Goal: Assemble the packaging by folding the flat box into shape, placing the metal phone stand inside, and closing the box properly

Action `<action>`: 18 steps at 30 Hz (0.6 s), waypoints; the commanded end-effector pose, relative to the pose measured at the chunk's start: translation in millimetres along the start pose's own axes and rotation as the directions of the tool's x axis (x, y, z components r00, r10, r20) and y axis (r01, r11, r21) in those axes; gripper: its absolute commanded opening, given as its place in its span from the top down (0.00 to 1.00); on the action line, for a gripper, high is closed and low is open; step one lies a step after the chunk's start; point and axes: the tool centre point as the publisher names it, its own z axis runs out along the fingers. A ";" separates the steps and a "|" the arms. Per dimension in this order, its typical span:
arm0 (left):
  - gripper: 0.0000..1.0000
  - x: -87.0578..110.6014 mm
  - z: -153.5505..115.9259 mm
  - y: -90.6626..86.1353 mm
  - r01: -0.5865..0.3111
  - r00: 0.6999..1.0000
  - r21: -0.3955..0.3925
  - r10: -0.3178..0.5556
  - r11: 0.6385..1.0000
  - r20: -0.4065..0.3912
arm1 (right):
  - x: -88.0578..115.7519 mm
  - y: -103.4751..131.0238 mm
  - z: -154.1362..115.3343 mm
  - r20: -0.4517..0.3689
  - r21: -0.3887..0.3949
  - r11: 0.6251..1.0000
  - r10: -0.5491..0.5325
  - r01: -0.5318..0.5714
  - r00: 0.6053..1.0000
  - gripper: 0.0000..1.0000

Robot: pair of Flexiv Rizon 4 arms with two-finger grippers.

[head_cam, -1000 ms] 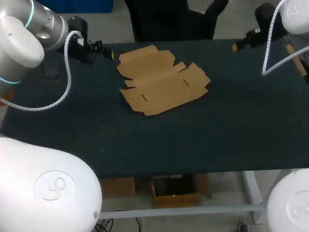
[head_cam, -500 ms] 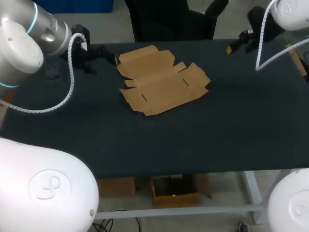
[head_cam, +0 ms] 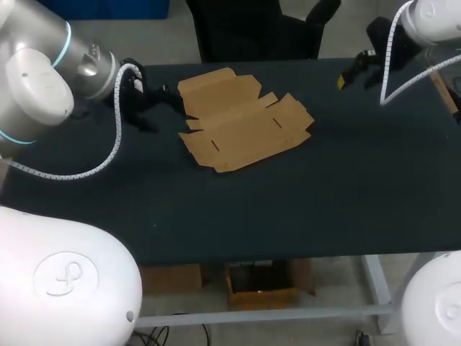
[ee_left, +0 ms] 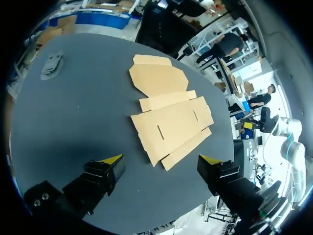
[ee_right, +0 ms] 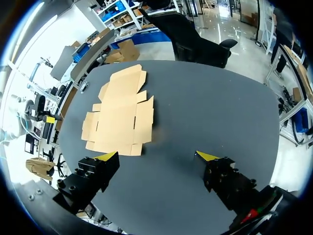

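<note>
Presently left end effector (head_cam: 167, 99) and right end effector (head_cam: 353, 72) are both released; advise gripping the flat cardboard box (head_cam: 241, 119), upper centre, squarely beside a crease.

No words or numbers can be read, on the flat box (head_cam: 241, 119) or elsewhere. One sign is a round embossed emblem (head_cam: 70, 272) with a looping mark, on the white left arm base (head_cam: 36, 231) at near left.
</note>
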 end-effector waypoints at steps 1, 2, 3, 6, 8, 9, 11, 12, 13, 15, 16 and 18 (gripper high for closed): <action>0.00 -4.7 16.5 -1.4 0.020 1.000 -0.014 -0.021 1.000 -0.023 | -1.1 -3.5 2.1 -0.006 0.017 1.000 0.001 -0.001 1.000 0.00; 0.00 -5.9 19.8 -0.9 0.032 0.999 -0.018 -0.032 0.999 -0.026 | -1.1 -6.1 1.9 -0.009 0.020 1.000 0.001 0.000 1.000 0.00; 0.00 -7.1 22.9 -0.5 0.040 0.999 -0.026 -0.041 0.999 -0.035 | -1.1 -8.7 1.4 -0.013 0.023 1.000 0.001 -0.001 1.000 0.00; 0.00 -9.6 31.7 1.7 0.055 0.997 -0.038 -0.057 0.998 -0.048 | 0.5 -18.7 -0.2 -0.021 0.035 0.999 -0.006 0.007 1.000 0.00; 0.00 -11.5 38.4 2.3 0.068 0.996 -0.052 -0.071 0.996 -0.048 | 1.0 -23.6 -0.1 -0.018 0.043 0.999 -0.009 0.009 1.000 0.00; 0.00 -12.4 41.1 2.4 0.072 0.996 -0.057 -0.075 0.996 -0.051 | 0.8 -26.4 -0.5 -0.028 0.048 0.999 -0.010 0.011 1.000 0.00; 0.00 -13.7 46.1 2.7 0.084 0.994 -0.069 -0.088 0.994 -0.057 | 0.1 -31.1 -1.7 -0.031 0.051 0.999 -0.006 0.008 0.999 0.00; 0.00 -14.0 48.0 2.8 0.086 0.994 -0.075 -0.091 0.993 -0.061 | 0.1 -33.3 -2.3 -0.033 0.054 0.999 -0.005 0.006 0.999 0.00; 0.00 -14.3 50.8 3.1 0.093 0.993 -0.079 -0.098 0.993 -0.060 | 0.8 -36.8 -3.2 -0.036 0.057 0.998 -0.006 0.008 0.999 0.00; 0.00 -15.1 55.2 4.1 0.104 0.992 -0.093 -0.110 0.990 -0.068 | 1.4 -40.5 -3.7 -0.035 0.061 0.998 -0.007 0.009 0.999 0.00; 0.00 -15.3 56.7 4.6 0.106 0.991 -0.097 -0.113 0.990 -0.067 | 1.7 -42.1 -3.8 -0.035 0.063 0.998 -0.008 0.010 0.999 0.00; 0.00 -17.1 63.5 7.7 0.121 0.989 -0.119 -0.130 0.986 -0.074 | 1.5 -43.8 -3.3 -0.035 0.064 0.998 -0.010 0.012 0.999 0.00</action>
